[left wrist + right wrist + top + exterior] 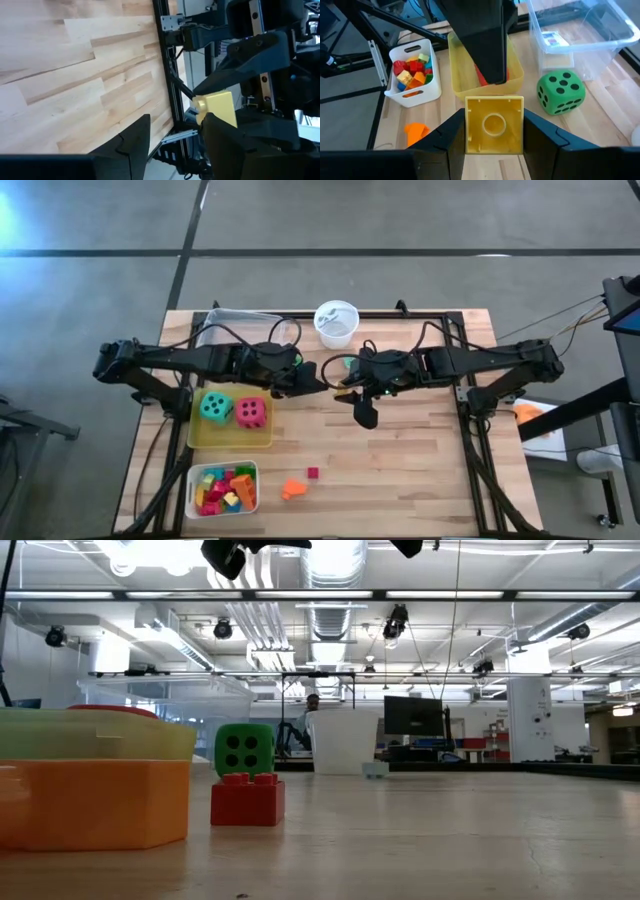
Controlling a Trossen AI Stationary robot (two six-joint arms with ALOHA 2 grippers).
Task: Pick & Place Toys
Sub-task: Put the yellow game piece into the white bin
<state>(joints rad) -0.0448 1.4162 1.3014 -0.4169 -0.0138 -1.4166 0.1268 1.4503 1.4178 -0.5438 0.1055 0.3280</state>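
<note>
My right gripper [494, 150] is shut on a yellow plastic block [494, 124], held in the air over the middle of the table [400, 460]. My left gripper [172, 145] is open and faces it from the table's left side, its fingers close to the block [216, 107]; I cannot tell whether they touch it. A green die [561, 91] rests on the wood beside a clear tray [580, 30]. A teal die [215, 408] and a red die [251, 413] lie in the yellow tray [230, 442]. An orange block [292, 490] and a small red block [313, 473] lie near the front. My right gripper pinches the yellow block by two opposite sides [468, 125] between its two fingers. The fingers come slanting down from the table's right side. The block is lifted clear of the table, its hollow underside [494, 125] facing my right wrist and its studded top [201, 104] facing the left gripper.
A white tray [196, 502] holding several bright blocks stands at the front left. A white round cup [336, 323] stands at the far middle. A black frame rail [470, 430] runs along the table's right side. Bare wood lies at the front right.
</note>
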